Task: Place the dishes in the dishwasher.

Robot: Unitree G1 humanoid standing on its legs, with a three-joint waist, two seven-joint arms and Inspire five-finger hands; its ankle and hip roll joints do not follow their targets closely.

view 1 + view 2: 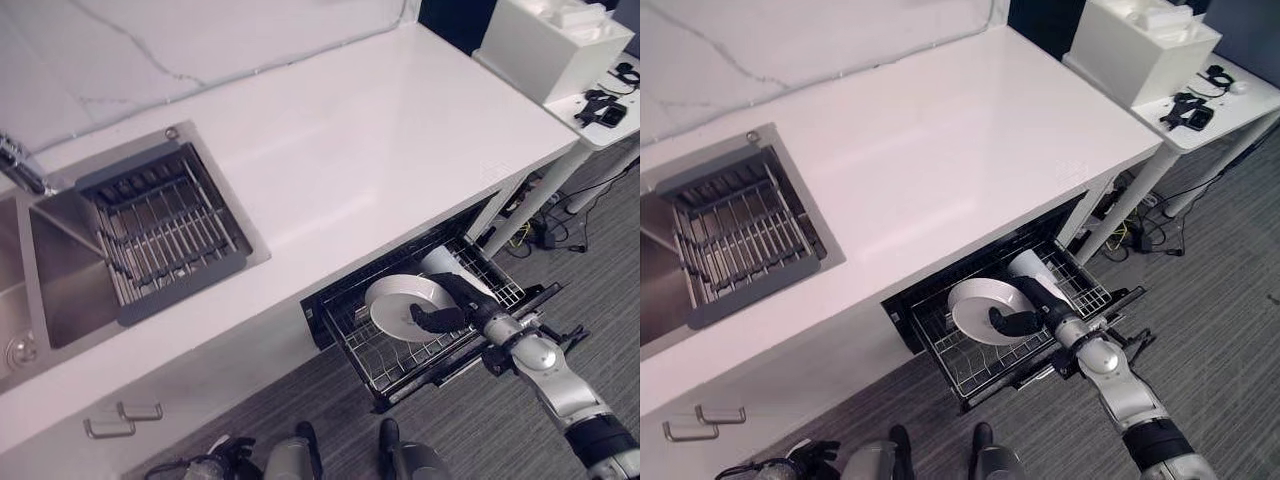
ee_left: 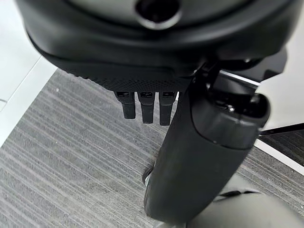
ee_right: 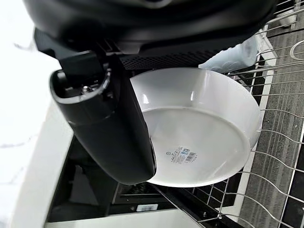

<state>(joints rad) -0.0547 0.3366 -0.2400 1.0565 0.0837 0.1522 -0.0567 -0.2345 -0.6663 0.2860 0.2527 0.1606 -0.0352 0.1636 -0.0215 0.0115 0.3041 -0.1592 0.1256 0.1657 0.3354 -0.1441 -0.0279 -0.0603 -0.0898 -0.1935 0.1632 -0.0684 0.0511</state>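
A white bowl (image 1: 398,300) is held tilted over the pulled-out dishwasher rack (image 1: 385,362), its underside with a small label facing my wrist camera (image 3: 204,133). My right hand (image 1: 452,306) is shut on it, the thumb (image 3: 111,133) lying across the underside and the fingers behind the bowl. The bowl's lower edge is down among the rack's wires. Beside it in the rack lies a white cup (image 1: 440,263). My left hand (image 2: 156,52) hangs low over the grey carpet, its fingers (image 2: 146,107) straight and holding nothing.
The white counter (image 1: 330,150) overhangs the back of the rack. A sink with a grey drying rack (image 1: 160,232) and a faucet (image 1: 20,170) is at the left. A side table with a white box (image 1: 555,45) stands at the right. Cabinet handles (image 1: 125,415) are below the sink.
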